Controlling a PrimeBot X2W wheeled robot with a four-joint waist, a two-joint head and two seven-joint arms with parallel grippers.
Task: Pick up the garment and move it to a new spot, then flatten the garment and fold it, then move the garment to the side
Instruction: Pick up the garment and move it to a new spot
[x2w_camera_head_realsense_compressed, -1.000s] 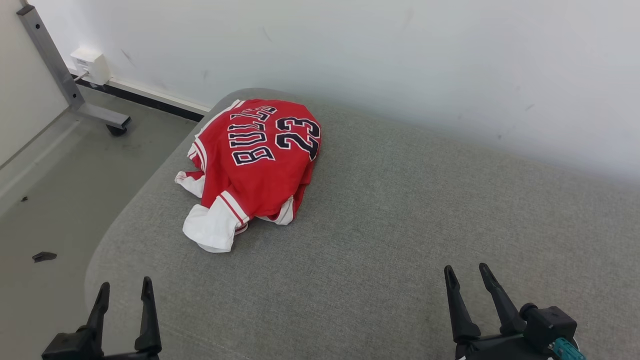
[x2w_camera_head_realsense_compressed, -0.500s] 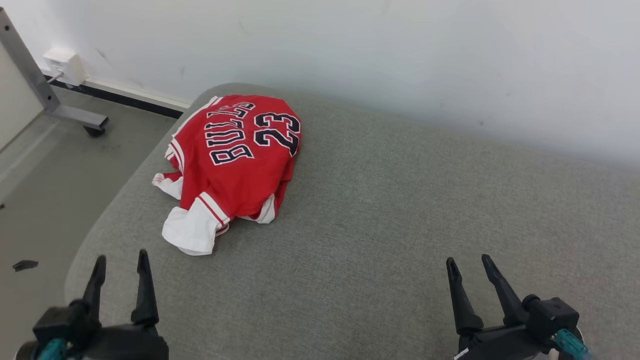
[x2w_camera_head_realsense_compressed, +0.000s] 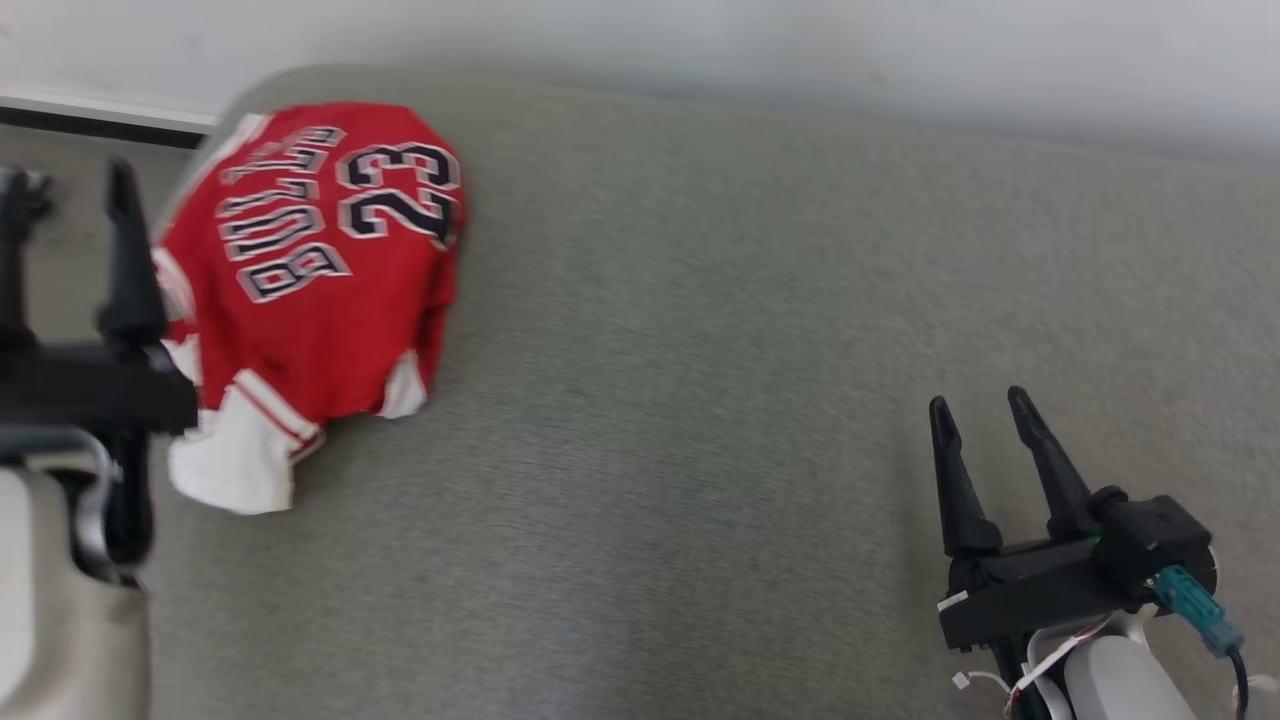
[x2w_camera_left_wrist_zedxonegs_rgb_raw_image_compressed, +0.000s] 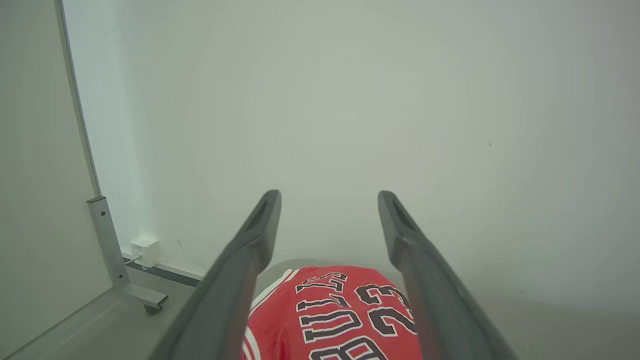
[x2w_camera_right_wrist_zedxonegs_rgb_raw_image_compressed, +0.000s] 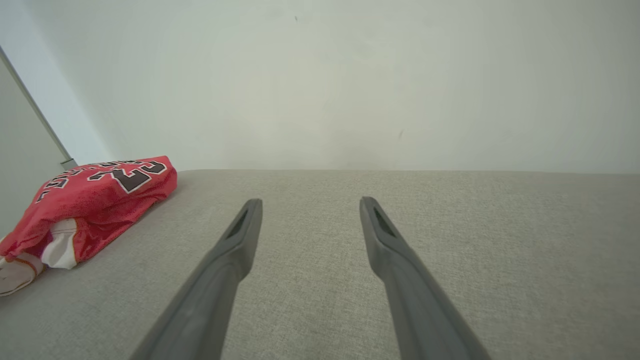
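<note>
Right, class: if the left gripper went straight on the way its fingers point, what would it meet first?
Probably the white wall: the left gripper is open and aimed above the red jersey, though how closely it would clear it is unclear.

red garment (x2w_camera_head_realsense_compressed: 330, 330) | text: "bulls" | number: 23 (dark letters, white outline)

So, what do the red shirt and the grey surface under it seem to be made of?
The red shirt looks like a thin, matte sports knit, probably synthetic: it slumps in soft folds and shows a fine speckled grain in the right wrist view. The grey surface looks like woven, matte upholstery cloth: a fine weave shows, and its rounded edge suggests padding underneath.
</note>
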